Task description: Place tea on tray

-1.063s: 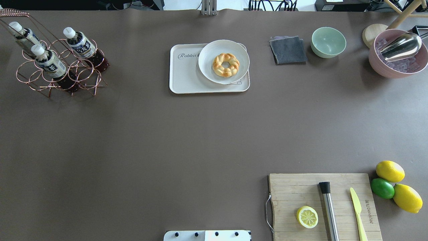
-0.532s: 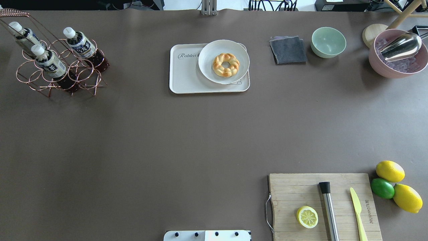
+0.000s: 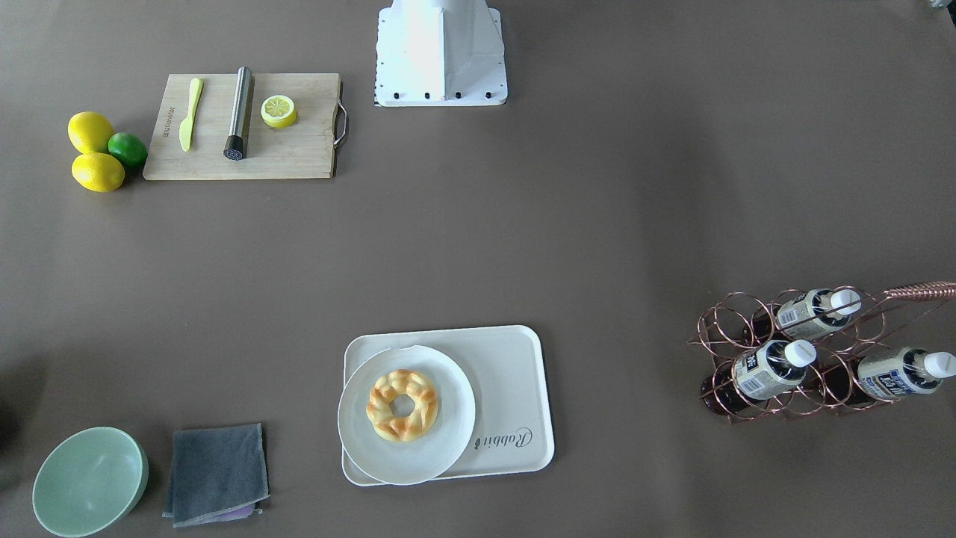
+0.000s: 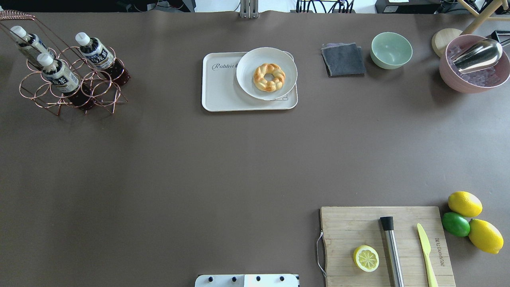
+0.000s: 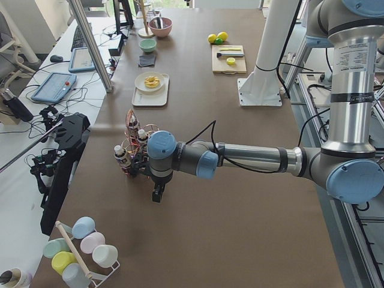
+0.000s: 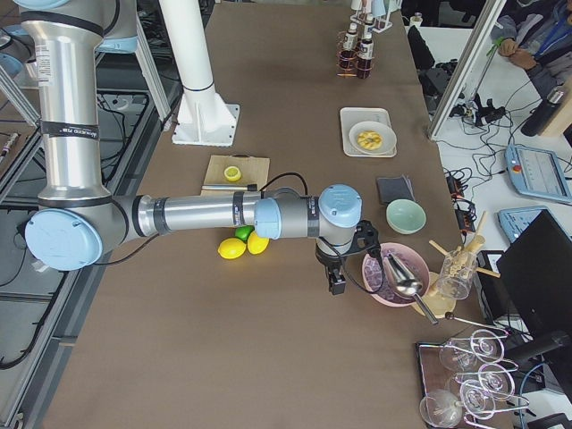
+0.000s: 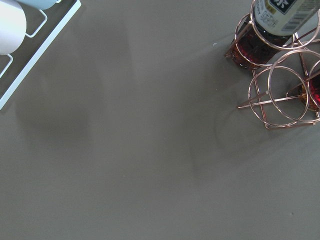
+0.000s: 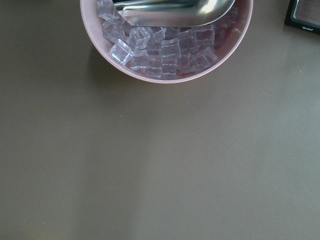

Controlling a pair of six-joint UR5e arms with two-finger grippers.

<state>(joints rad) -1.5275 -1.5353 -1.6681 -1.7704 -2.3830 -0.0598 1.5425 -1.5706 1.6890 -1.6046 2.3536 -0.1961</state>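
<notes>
Three tea bottles (image 4: 95, 52) (image 4: 59, 75) (image 4: 28, 42) lean in a copper wire rack (image 4: 99, 95) at the table's far left; one also shows in the left wrist view (image 7: 280, 12). The off-white tray (image 4: 221, 89) sits at the far middle, with a round white plate (image 4: 249, 83) and a donut on its right part. It also shows in the front-facing view (image 3: 511, 373). My left gripper (image 5: 157, 195) hangs just beside the rack, seen only in the exterior left view. My right gripper (image 6: 337, 284) hangs beside the pink ice bowl (image 6: 393, 273), seen only in the exterior right view. I cannot tell whether either is open or shut.
A grey cloth (image 4: 343, 59), a green bowl (image 4: 391, 50) and the pink ice bowl with a metal scoop (image 4: 474, 63) stand far right. A wooden board (image 4: 358, 227) with a lemon half, muddler and knife lies near right, beside lemons and a lime (image 4: 455, 224).
</notes>
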